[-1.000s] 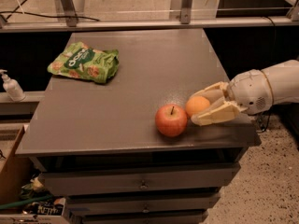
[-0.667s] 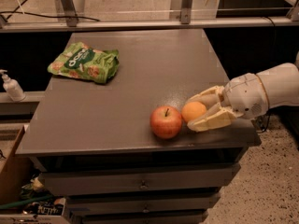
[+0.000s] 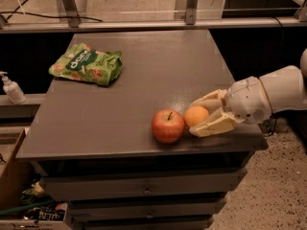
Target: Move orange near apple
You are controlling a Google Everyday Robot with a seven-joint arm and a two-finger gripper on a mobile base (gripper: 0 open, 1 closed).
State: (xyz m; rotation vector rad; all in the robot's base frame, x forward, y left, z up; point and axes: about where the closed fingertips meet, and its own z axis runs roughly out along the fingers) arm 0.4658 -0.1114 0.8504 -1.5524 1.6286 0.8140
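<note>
Near the front right edge of the dark, smooth counter (image 3: 120, 114), your claw (image 3: 191, 119) lies low, its two cream fingers (image 3: 213, 127) parted just enough to clasp the orange (image 3: 197, 116), one on each side. That orange is small, round and matte, and sits just beside the apple (image 3: 168, 126), seemingly touching its right side. The apple is larger, glossy red, with a dark stem in its dimple. Well apart, at the back left, lies a crinkled green snack bag (image 3: 86, 64). A white pump bottle (image 3: 11, 88) stands off the counter's left side.
</note>
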